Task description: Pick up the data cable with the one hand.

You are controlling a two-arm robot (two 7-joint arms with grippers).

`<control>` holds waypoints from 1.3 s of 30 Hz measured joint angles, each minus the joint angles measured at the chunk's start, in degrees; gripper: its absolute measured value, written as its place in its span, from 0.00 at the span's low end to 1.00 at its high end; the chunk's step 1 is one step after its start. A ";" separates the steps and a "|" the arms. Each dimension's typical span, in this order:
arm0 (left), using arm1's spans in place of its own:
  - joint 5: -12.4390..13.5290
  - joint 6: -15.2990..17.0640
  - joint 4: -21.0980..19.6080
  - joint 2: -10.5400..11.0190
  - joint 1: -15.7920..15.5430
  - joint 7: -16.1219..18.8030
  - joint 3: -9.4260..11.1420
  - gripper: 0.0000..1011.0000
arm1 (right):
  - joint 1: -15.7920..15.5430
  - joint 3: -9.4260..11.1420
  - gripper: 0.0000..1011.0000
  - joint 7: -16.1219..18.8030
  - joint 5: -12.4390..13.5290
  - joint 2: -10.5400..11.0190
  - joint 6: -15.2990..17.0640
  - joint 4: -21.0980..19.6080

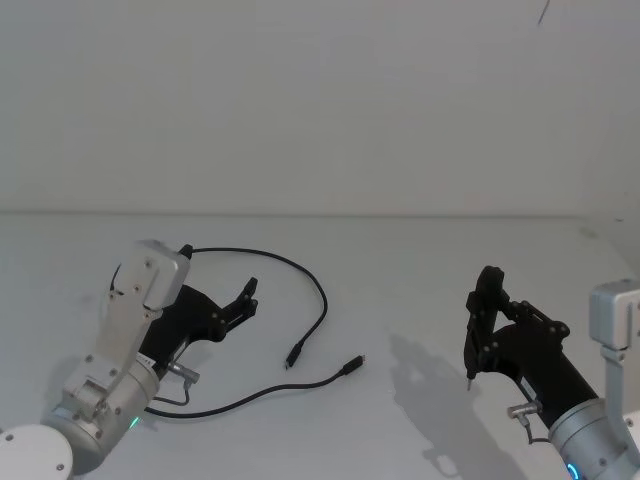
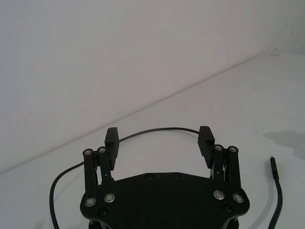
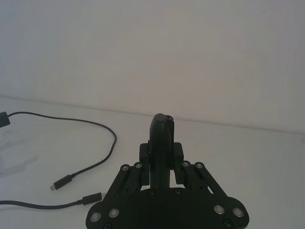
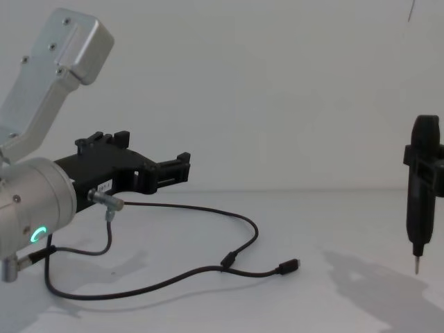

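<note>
My left chunky black 2-jaw gripper (image 1: 248, 297) hangs spread above the white tabletop (image 1: 420, 260), near the long thin black data cable (image 1: 322, 300), which lies flat there, in no container. Risk: so thin a cord may slip my pads (image 2: 206, 136) if they close too high. My right gripper (image 3: 161, 155), well apart, pinches a black metal-tipped pen-shaped tool (image 4: 423, 180).

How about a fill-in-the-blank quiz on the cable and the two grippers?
1. The left gripper hovers with its jaws ___.
2. The cable ends in ___ small plugs lying on the table.
3. The right gripper is ___ on a slender black tool with a metal tip.

Missing words: open; two; shut.
</note>
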 joint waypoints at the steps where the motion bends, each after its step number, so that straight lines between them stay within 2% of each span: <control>1: 0.00 0.00 0.01 0.00 0.00 0.00 0.00 0.99 | 0.00 0.00 0.28 0.00 0.00 0.00 0.00 0.00; 19: -0.09 0.02 0.19 0.01 -0.18 -0.59 0.02 0.99 | 0.00 0.00 0.28 0.00 0.00 0.00 0.00 0.00; 27: -1.32 -0.23 0.85 0.50 -1.10 -4.12 0.29 0.99 | 0.00 0.00 0.28 0.00 0.00 0.00 0.00 0.00; 39: -4.95 0.70 1.73 2.51 -3.00 -13.43 1.01 0.99 | 0.00 0.00 0.28 0.00 0.00 0.00 0.00 0.00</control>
